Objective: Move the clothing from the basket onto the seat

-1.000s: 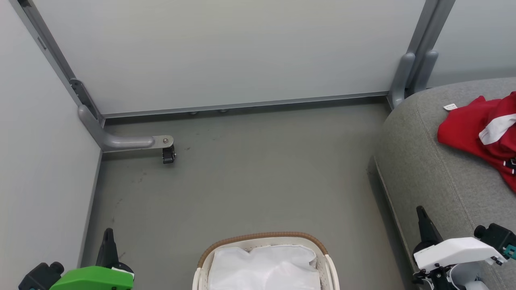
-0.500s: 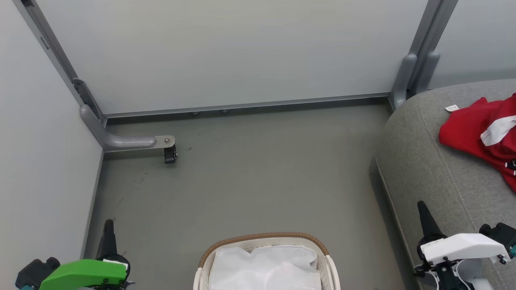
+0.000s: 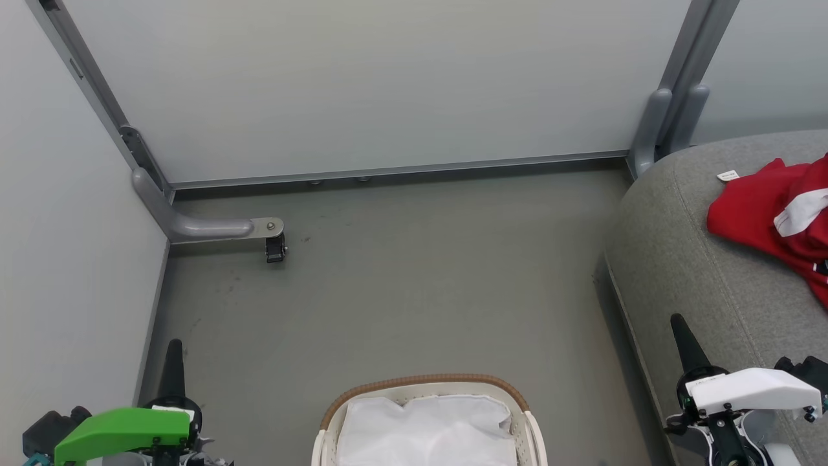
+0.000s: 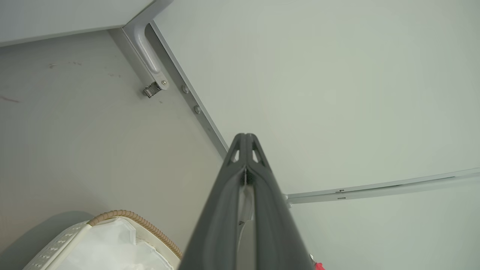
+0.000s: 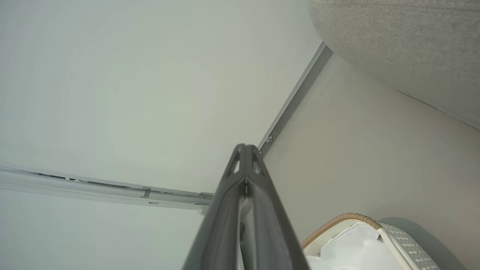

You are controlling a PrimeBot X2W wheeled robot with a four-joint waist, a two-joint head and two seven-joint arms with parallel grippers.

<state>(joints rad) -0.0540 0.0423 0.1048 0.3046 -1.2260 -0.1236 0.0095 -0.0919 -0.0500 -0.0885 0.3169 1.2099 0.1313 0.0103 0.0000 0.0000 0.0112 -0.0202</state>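
Beside the basket (image 3: 420,379), left fingers (image 3: 173,369) and right fingers (image 3: 686,340), clenched empty, have advanced.

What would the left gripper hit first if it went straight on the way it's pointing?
Probably the pale wall panel: the left gripper, fingers shut, lines up with it beyond its floor rail. Nothing shows between, though depth is unclear.

Red clothing (image 3: 770,217) crumpled on grey seat (image 3: 686,259); basket (image 3: 424,383) holds white liner
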